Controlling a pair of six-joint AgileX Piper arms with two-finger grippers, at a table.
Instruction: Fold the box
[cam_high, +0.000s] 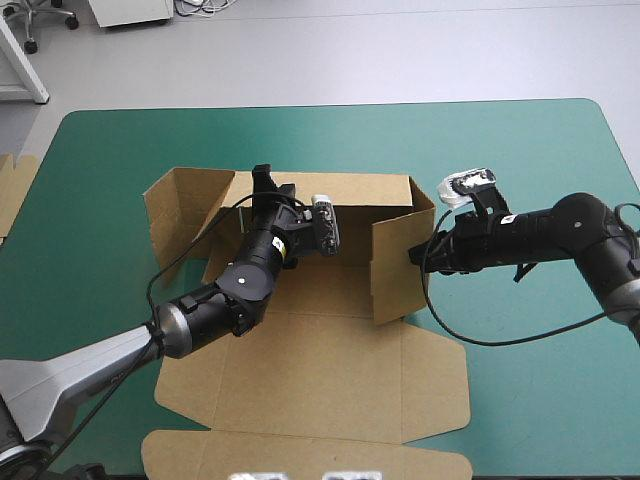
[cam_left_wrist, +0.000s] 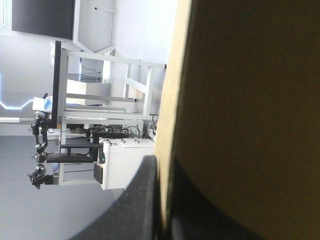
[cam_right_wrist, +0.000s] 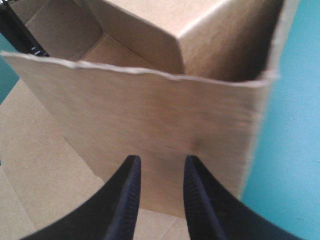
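The brown box (cam_high: 330, 375) lies in the middle of the teal-green table with its back wall and right side wall raised; its lid and front flaps lie flat toward the near edge. My left gripper (cam_high: 265, 180) sits on the top edge of the back wall. In the left wrist view the board (cam_left_wrist: 250, 100) runs between the black fingers (cam_left_wrist: 142, 200), so this gripper (cam_left_wrist: 164, 162) is shut on the box. My right gripper (cam_high: 414, 257) is at the outside of the right wall (cam_right_wrist: 150, 110). Its fingers (cam_right_wrist: 161, 161) stand slightly apart, with nothing between them.
The left flaps (cam_high: 175, 205) of the box splay outward, half raised. An edge of more brown board (cam_high: 14, 190) shows at the table's left edge. Bare teal-green cover (cam_high: 530, 150) lies to the right of and beyond the box.
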